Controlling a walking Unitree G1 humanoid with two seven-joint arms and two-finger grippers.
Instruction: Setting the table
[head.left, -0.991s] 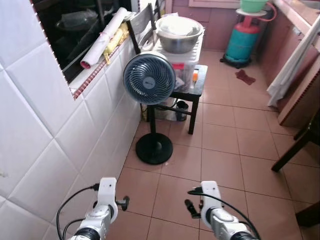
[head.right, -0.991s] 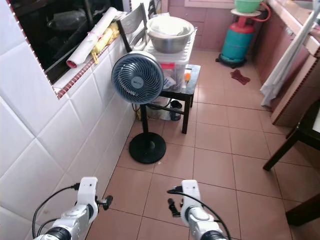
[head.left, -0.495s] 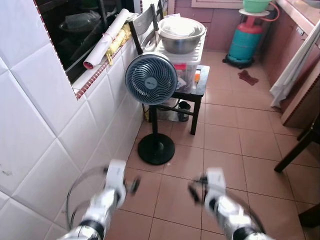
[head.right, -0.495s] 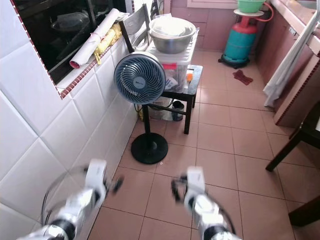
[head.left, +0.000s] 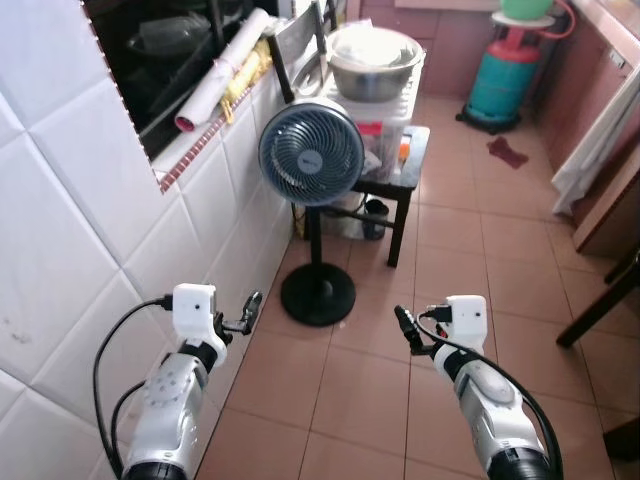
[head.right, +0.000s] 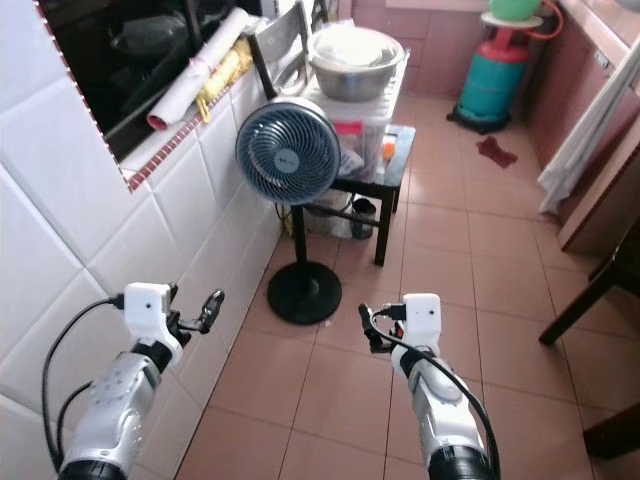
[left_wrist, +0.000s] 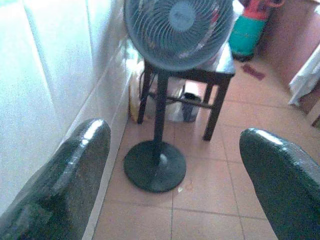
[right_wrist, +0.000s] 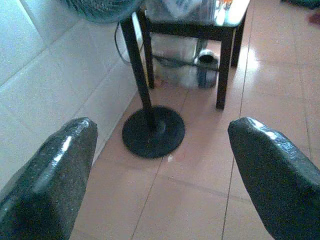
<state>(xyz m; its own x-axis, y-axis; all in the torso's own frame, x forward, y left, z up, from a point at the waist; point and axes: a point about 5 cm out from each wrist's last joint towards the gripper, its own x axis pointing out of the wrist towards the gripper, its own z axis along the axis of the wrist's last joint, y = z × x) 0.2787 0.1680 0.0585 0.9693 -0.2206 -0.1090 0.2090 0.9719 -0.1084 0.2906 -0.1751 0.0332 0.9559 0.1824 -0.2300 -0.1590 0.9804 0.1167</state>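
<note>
At lower left the left gripper (head.left: 250, 305) and at lower centre the right gripper (head.left: 404, 325) are held spread wide, nothing grasped. The pedestal fan (head.left: 311, 153) should be skirted on approach to the steel bowls (head.left: 375, 62) at upper centre.

Standing fan (head.left: 311, 155) beside white tiled wall (head.left: 70, 250), metal bowl (head.left: 374, 62) on plastic box on black chair (head.left: 414, 160), teal gas cylinder (head.left: 507, 75) behind

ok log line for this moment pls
phase: standing, raising arms, nothing held | left gripper: open, raised | right gripper: open, raised | ahead: standing fan by tiled wall, metal bowl on plastic box on black chair
</note>
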